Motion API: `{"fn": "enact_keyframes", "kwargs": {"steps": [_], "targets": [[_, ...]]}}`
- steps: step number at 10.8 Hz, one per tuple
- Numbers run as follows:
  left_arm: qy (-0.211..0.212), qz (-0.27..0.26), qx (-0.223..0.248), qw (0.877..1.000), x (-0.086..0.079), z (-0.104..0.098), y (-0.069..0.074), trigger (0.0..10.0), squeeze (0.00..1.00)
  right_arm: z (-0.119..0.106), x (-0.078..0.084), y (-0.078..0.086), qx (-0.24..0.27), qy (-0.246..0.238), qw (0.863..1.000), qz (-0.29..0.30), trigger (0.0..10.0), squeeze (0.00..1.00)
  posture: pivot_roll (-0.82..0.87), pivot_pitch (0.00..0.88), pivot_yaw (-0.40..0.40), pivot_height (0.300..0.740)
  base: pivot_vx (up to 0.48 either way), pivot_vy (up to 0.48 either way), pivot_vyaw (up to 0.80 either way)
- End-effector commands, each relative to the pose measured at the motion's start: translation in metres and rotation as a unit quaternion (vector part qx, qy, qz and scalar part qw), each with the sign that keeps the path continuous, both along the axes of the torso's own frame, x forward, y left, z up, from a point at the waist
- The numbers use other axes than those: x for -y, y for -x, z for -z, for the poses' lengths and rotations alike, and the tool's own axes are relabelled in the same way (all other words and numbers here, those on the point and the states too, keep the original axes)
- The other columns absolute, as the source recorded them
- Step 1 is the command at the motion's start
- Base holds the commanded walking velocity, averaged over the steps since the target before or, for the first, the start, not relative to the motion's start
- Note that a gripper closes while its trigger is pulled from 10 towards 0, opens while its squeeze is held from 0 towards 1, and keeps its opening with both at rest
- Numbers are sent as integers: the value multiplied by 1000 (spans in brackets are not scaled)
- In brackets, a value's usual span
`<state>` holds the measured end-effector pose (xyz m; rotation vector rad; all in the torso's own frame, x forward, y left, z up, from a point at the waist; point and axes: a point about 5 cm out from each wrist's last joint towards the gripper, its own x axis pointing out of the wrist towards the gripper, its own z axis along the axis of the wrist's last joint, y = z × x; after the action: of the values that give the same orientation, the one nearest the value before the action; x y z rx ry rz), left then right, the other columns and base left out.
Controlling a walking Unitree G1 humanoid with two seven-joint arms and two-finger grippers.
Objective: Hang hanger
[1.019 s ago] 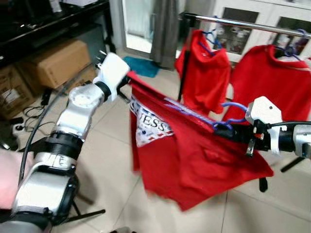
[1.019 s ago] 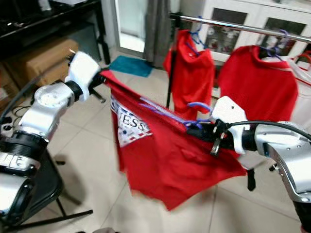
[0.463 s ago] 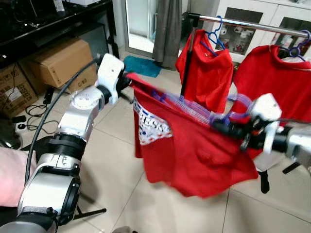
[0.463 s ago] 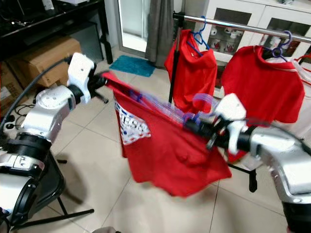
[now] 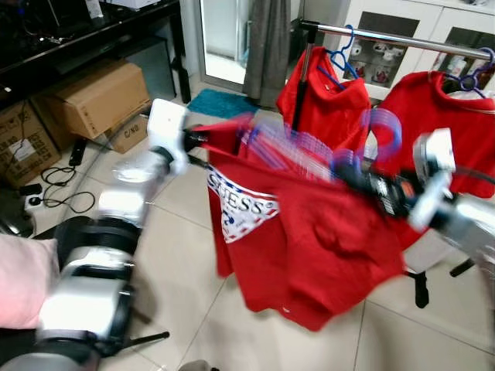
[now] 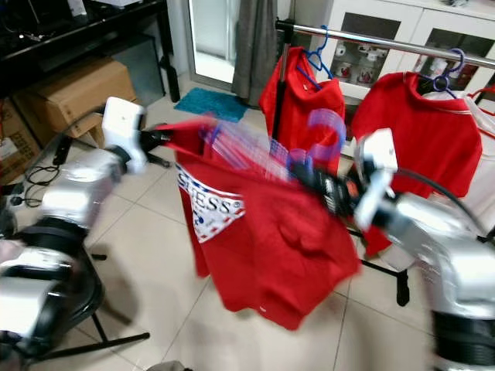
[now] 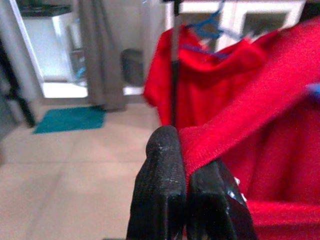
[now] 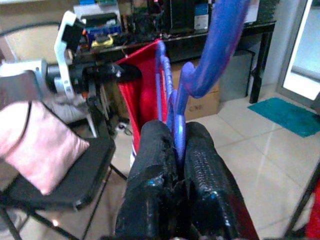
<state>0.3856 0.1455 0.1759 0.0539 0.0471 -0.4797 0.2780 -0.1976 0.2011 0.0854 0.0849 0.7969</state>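
While the far rail (image 5: 402, 37) waits, I work the hanger into the red shirt's neck. My left claw (image 7: 187, 192) pinches its shoulder; my right claw (image 8: 172, 170) squeezes the blue hanger (image 8: 210, 55). Next I must get the hanger's free end into the other shoulder.

I see pale tiled floor (image 5: 178, 263), teal mat (image 5: 223, 103) by the doorway, cardboard boxes (image 5: 97, 97), cables (image 5: 54, 185), rack foot (image 5: 420, 290)

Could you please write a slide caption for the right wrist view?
Right claw shut on the blue hanger going into the red shirt.
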Motion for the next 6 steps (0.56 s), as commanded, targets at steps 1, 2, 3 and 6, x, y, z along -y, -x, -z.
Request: {"fn": "enact_keyframes", "kwargs": {"steps": [1,2,3,6], "targets": [[10,-8,17,1000,1,-8,-1,0,0,-2,-2,2,4,0,1000,0,0,0,-37,0,15,740,0,0,0],[15,-14,23,1000,2,-11,-3,0,0,-1,-3,3,2,-6,1000,-6,0,0,-37,0,15,740,0,0,0],[12,-19,23,999,-1,-11,-3,0,0,-5,4,-2,10,-37,999,32,0,0,-38,0,17,740,0,0,0],[-19,88,11,996,35,1,9,0,0,-20,11,-31,38,-150,970,186,0,0,-46,0,25,740,0,0,0]]}}
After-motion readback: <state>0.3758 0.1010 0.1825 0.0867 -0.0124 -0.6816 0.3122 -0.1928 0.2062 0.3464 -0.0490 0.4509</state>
